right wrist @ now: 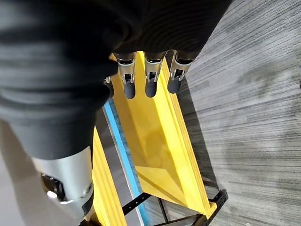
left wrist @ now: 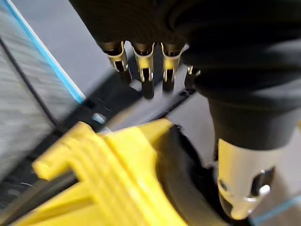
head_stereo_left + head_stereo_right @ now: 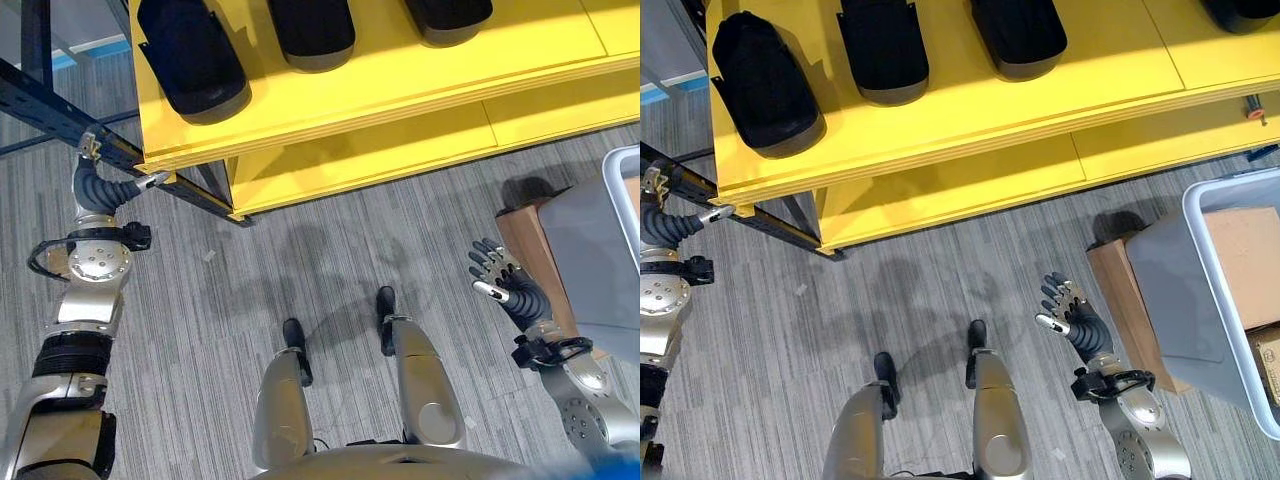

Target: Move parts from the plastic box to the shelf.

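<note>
**Both hands empty, parts on shelf, box at right**

Black moulded shell-like parts sit in a row on the top board of the yellow shelf; at least three visible in the right eye view, well apart from each other. Grey translucent plastic box stands at the robot's right on the floor, beside a brown cardboard carton; what's inside the box beyond a brown carton-like shape I can't tell.

Handling, my read: parts look rigid, smooth plastic, rounded, probably light but bulky for one hand. Slippery on the curved back. Best hold likely across the narrow width or by the open rim edge, thumb opposing fingers.

Left hand is raised at the shelf's left corner, next to the dark blue steel frame rail. Left wrist view shows fingers extended, holding nothing; whether they touch the frame I can't tell.

Right hand hangs over the grey carpet floor, near the box, fingers straight and relaxed, empty, touching nothing.
</note>
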